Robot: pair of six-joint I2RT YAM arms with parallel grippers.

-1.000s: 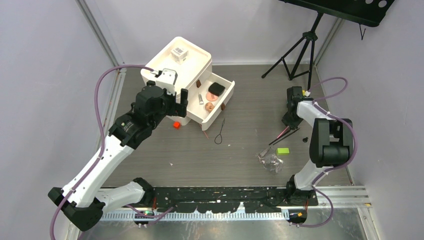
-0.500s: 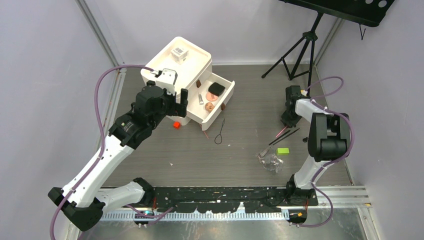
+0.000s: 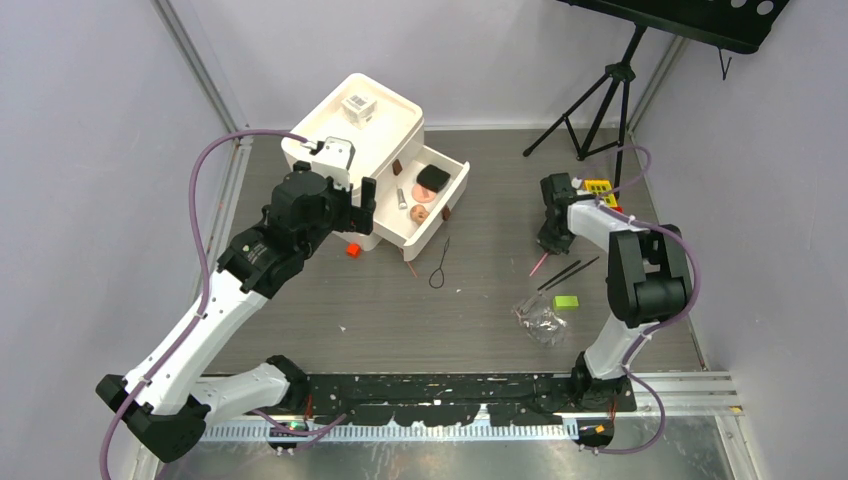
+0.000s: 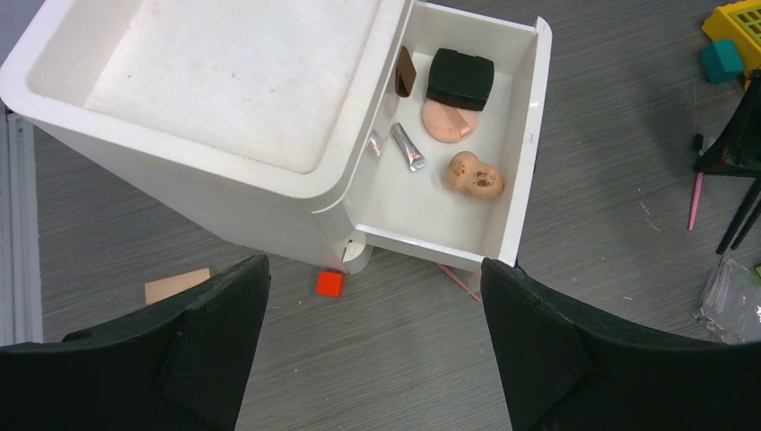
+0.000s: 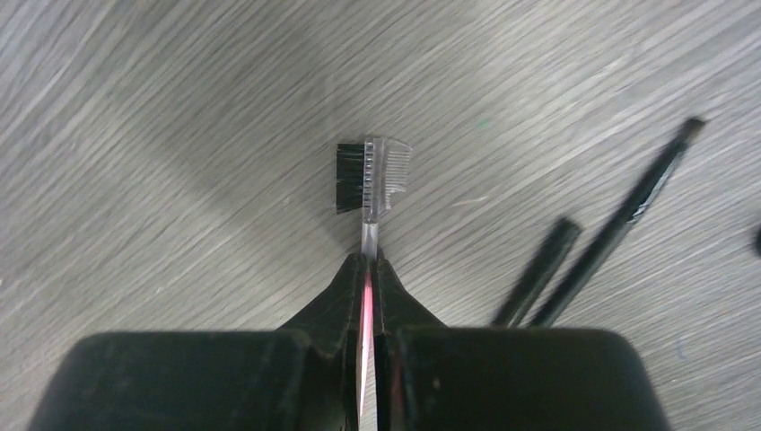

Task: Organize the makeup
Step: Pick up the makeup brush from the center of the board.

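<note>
My right gripper (image 5: 368, 266) is shut on the pink handle of a small brow brush (image 5: 369, 176), whose comb head sticks out just past the fingertips, low over the table. In the top view that gripper (image 3: 548, 241) stands left of two black pencils (image 3: 571, 272). The white organizer's open drawer (image 4: 523, 135) holds a black compact (image 4: 459, 78), a pink puff (image 4: 443, 123), a peach sponge (image 4: 474, 174) and a small tube (image 4: 406, 146). A clear barcoded box (image 3: 358, 106) sits on the organizer's top. My left gripper (image 4: 372, 280) hangs open above the organizer's near edge, left of the drawer, holding nothing.
A small red cube (image 4: 329, 284) and a thin red pencil (image 4: 459, 280) lie by the drawer front. A black loop (image 3: 440, 271), a crumpled clear bag (image 3: 541, 319) and a green block (image 3: 566, 301) lie mid-table. A yellow toy block (image 3: 599, 186) and a tripod (image 3: 602, 95) stand behind.
My right gripper has closed on the pink-handled brush and moved left, away from the black pencils. The left arm has not moved.
</note>
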